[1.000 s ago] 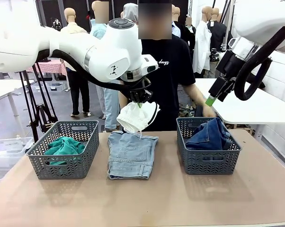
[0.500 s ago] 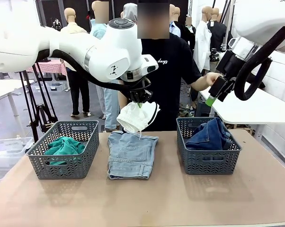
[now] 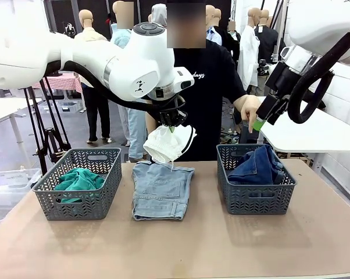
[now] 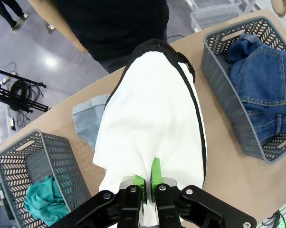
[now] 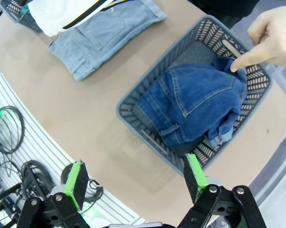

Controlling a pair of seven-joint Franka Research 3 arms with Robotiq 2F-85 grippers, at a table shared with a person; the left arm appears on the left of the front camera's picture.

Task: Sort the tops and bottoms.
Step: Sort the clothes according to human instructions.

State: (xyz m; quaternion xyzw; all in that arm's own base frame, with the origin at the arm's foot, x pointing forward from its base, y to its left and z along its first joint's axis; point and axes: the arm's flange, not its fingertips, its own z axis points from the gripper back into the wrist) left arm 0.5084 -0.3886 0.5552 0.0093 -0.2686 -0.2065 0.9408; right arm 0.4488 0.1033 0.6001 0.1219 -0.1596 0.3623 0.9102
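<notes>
Dropped since before: person's hand (image 3: 249, 108), pointing at crumpled dark jeans (image 3: 253, 165) in 3 o'clock lattice basket (image 3: 256, 200).
Left gripper (image 3: 172, 127) clamped on limp white shorts (image 3: 166, 145) above folded pale denim shorts (image 3: 161, 192), tan tabletop (image 3: 221, 250); right gripper (image 5: 133, 164) spread wide; teal top (image 3: 79, 179) at 9 o'clock.

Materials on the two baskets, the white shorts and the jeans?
The left basket and right basket look like moulded grey plastic, matte: rigid walls with cut-out herringbone holes. The white shorts seem a thin, smooth fabric, maybe synthetic; they hang limp in soft folds, fibre unclear. The jeans are dark blue denim, going by the tan topstitching and patch pocket.
</notes>
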